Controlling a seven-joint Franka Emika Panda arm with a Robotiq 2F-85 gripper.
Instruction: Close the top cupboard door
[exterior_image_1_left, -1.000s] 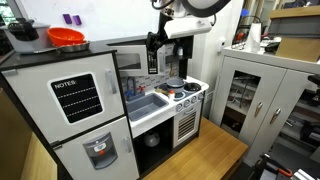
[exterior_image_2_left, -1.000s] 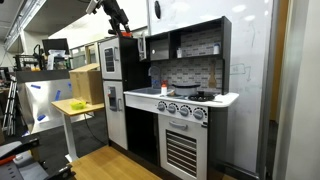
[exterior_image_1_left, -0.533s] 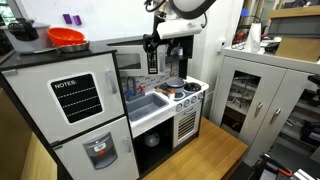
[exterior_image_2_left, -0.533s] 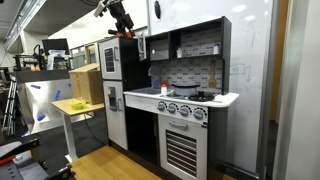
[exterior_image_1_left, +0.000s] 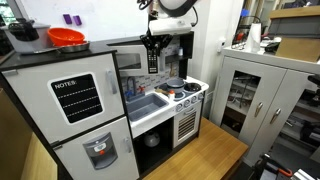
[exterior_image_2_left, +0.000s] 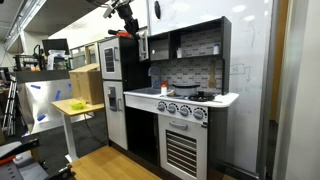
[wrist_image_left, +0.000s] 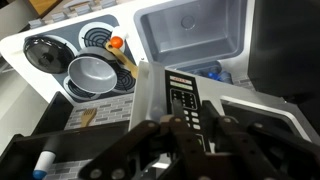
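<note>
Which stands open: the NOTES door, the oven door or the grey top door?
The grey top door, swung outward above the sink; the other two are shut.

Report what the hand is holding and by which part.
It cannot be told. The hand sits by the upper edge of the open top cupboard door, but the wrist view is too dark and blurred there to show a grip.

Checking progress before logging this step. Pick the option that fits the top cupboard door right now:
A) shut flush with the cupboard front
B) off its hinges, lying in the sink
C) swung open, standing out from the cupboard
C: in an exterior view the top cupboard door sticks out from the cupboard front above the sink, not flush with it.
</note>
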